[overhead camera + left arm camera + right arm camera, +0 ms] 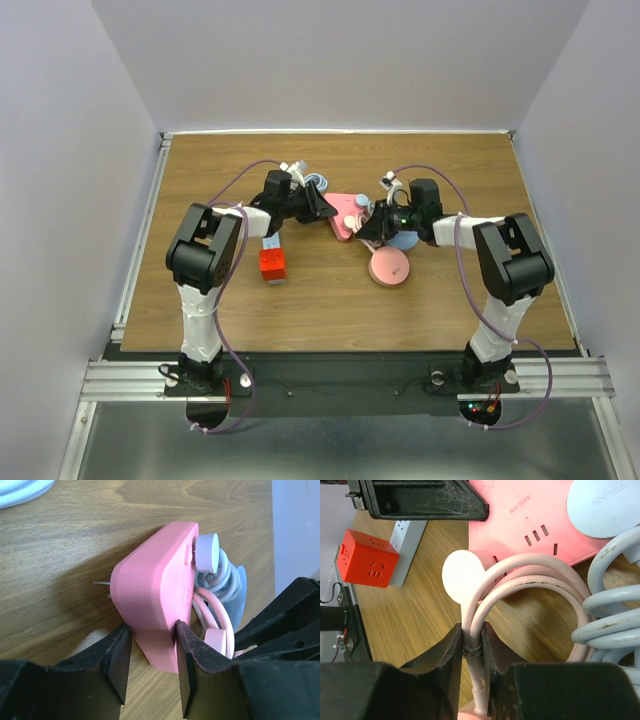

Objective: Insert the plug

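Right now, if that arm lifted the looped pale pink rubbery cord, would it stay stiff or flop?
Probably floppy: the pale pink rubbery cord curls in tight loops. It likely springs back somewhat, since the curves look smooth, not kinked.

left fingers (118,664): part-spread, clamping | right fingers (452,662): pinched tight

A red cube (272,265) with socket slots in its faces sits on the wooden counter (450,310), touching the near end of a white strip (270,243) that lies flat. The strip's top also shows slots. A pale blue cable (612,625) lies in stacked loops on the counter, its surface scuffed dark in places. Metal rails (140,230) edge the counter at the left and near sides. Plain grey walls (330,60) enclose it.
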Tool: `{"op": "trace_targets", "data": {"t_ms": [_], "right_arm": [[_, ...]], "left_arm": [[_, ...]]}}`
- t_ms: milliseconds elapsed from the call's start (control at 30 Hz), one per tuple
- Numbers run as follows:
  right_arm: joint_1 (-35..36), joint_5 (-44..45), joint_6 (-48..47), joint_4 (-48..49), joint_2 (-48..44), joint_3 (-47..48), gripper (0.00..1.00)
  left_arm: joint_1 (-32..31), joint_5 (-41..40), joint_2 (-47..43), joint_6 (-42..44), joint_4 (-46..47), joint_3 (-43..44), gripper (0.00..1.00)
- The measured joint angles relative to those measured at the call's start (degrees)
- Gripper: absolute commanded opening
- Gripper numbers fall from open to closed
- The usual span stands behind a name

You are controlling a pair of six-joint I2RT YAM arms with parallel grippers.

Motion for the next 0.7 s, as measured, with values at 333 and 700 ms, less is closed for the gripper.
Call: {"op": "trace_targets", "data": {"t_ms": [333,700], "right_arm": [[0.0,1.5,0.1,-4.9,0.5,2.6,0.01],[0.0,6.1,1.3,-5.6,0.5,2.6,0.0]], "left_arm": [[1.6,4.8,2.9,3.8,-5.3,5.7,0.0],[3.2,12.1,9.4,10.7,-16.0,17.8,0.0]]}}
